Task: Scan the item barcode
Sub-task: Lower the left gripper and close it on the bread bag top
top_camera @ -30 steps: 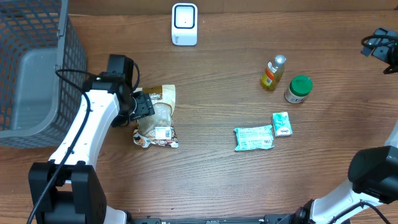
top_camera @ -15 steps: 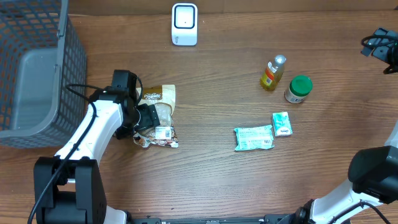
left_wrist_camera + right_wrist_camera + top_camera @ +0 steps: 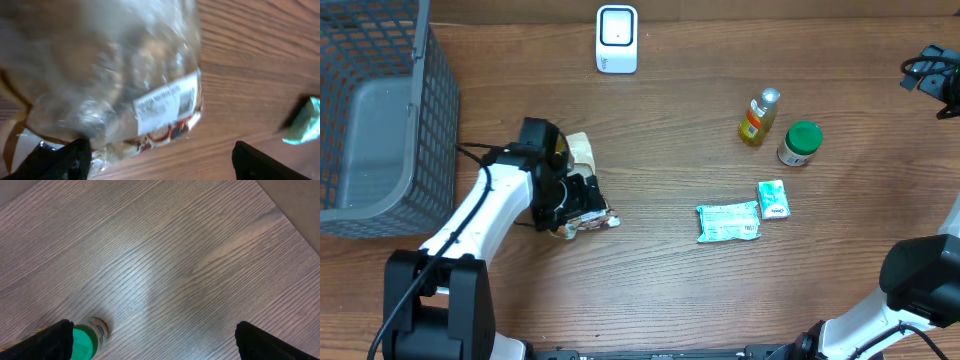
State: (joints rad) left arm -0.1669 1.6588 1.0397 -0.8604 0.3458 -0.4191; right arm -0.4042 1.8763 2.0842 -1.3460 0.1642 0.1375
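A clear snack bag point(image 3: 582, 152) with a white barcode label point(image 3: 167, 100) lies on the wooden table left of centre. My left gripper point(image 3: 575, 198) hovers right over it and hides most of it from above. In the left wrist view the bag point(image 3: 100, 65) fills the upper left, blurred, and its crinkled lower edge reaches the left finger point(image 3: 60, 160). The left gripper point(image 3: 160, 167) is open wide, with the bag's labelled edge and some bare wood between its fingers. The white scanner point(image 3: 617, 38) stands at the back edge. My right gripper point(image 3: 930, 70) is open at the far right, holding nothing.
A grey mesh basket point(image 3: 380, 110) takes up the far left. A yellow bottle point(image 3: 760, 115) and a green-lidded jar point(image 3: 801, 142) stand at the right, with two teal packets point(image 3: 728, 221) point(image 3: 773, 198) in front of them. The jar point(image 3: 85, 340) shows by the right gripper's left finger.
My left arm has swung right and forward over the bag, and its jaws have widened. The bag has shifted and turned a little to the right. The right arm has not moved.
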